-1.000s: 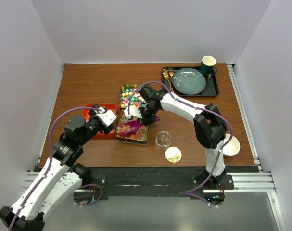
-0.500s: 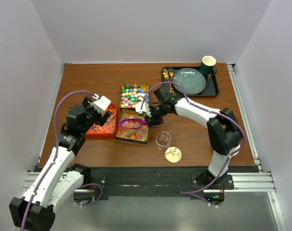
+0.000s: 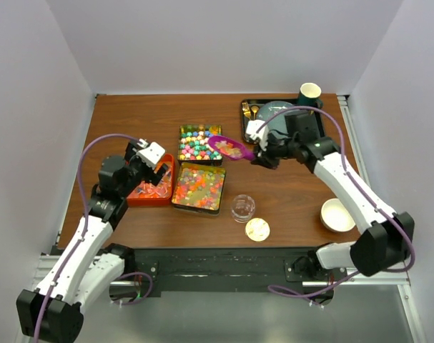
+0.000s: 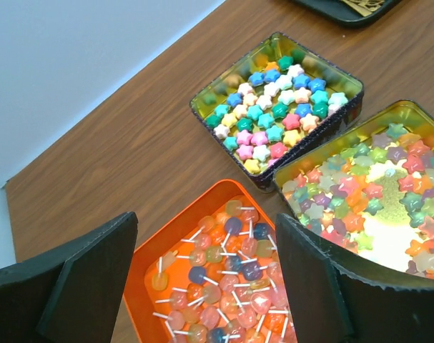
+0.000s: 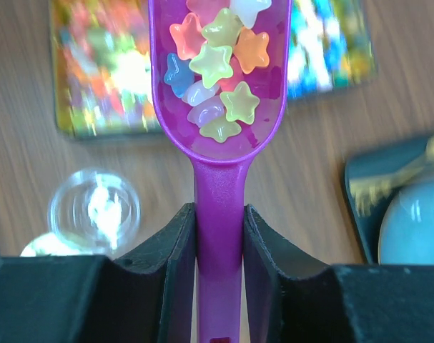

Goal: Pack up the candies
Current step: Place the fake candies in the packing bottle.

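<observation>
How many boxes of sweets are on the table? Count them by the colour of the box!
Gold tins: 2
Orange tray: 1
Total: 3

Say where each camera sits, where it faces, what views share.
Top external: above, behind the bases, looking down at the table; left arm and right arm show.
Left wrist: on the left arm, facing the orange tin and star tins past the open left pincer.
Right wrist: on the right arm, facing down the scoop of stars shut in the right pincer.
Shared: top and right wrist both show scoop and jar.
</observation>
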Action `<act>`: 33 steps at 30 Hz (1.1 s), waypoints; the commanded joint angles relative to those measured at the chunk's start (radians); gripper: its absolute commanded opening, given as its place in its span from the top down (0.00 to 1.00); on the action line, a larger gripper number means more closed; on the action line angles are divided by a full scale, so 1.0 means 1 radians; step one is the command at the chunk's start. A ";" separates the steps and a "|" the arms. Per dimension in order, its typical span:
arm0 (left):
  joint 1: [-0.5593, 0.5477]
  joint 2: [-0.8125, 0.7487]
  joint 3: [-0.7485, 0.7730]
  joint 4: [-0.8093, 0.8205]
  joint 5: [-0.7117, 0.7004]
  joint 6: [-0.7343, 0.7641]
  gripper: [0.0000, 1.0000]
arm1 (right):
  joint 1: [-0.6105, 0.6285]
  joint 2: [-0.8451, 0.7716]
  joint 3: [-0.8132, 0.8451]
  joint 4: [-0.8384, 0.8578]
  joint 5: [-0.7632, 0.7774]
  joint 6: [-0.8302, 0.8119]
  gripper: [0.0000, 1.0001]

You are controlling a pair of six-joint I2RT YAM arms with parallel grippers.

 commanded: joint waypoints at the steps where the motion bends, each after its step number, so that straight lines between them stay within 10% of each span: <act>1: 0.005 -0.038 -0.081 0.142 0.051 -0.032 0.17 | -0.035 -0.060 0.032 -0.393 0.090 -0.210 1.00; 12: 0.013 -0.089 -0.204 0.273 0.086 -0.022 0.15 | -0.038 -0.140 0.021 -0.727 0.331 -0.507 1.00; 33: 0.013 -0.126 -0.259 0.288 0.112 -0.033 0.14 | 0.114 -0.045 0.009 -0.710 0.634 -0.498 1.00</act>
